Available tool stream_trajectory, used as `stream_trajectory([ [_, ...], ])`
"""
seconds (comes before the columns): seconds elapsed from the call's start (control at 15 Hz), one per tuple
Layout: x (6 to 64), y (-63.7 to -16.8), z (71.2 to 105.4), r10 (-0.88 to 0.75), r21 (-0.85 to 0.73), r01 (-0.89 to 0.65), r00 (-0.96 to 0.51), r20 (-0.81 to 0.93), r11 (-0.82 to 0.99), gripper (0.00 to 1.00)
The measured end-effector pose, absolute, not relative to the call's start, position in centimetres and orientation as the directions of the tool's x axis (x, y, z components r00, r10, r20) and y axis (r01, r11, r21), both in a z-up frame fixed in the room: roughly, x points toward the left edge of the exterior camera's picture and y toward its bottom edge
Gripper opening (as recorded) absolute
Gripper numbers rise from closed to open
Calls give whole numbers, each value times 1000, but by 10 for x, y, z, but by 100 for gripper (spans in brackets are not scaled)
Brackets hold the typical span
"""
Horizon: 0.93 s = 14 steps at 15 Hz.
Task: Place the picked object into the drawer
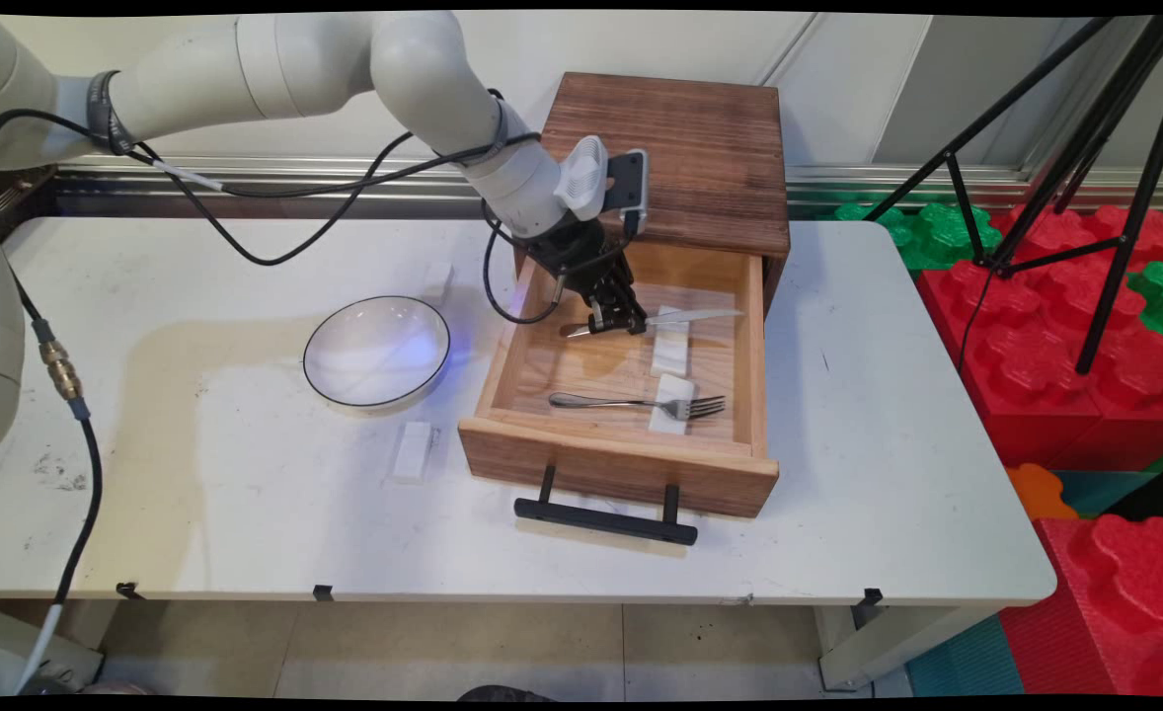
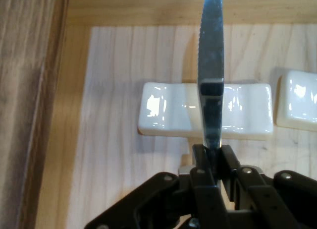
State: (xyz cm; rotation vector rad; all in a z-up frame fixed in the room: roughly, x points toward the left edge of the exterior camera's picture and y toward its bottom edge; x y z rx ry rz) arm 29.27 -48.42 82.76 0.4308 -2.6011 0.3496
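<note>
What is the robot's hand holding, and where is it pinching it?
The gripper is shut on a table knife, pinching it about where the handle meets the blade. The blade sticks out over a white rest in the open wooden drawer.

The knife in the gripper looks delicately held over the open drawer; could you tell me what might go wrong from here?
1. The gripper pinches the knife on its thin handle, with the long blade sticking out; it might twist or slip.
2. The blade crosses a white rest in the drawer; a nudge could shift it.
3. The wrist sits close under the cabinet top, so a careless lift may bump it.
</note>
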Motion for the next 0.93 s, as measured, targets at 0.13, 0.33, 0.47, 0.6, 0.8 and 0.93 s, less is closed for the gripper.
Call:
stream_trajectory([
  [0.13,292,-485,825,-238,-166,-358,-838,491,919,0],
  [0.33,291,-486,821,-234,-164,-352,-841,488,921,0],
  [0.47,290,-487,818,-230,-164,-347,-842,487,923,0],
  [0.6,290,-487,817,-228,-166,-345,-843,487,924,100],
  [0.8,291,-488,817,-225,-169,-344,-843,488,924,100],
  [0.93,291,-487,819,-224,-170,-346,-841,491,923,100],
])
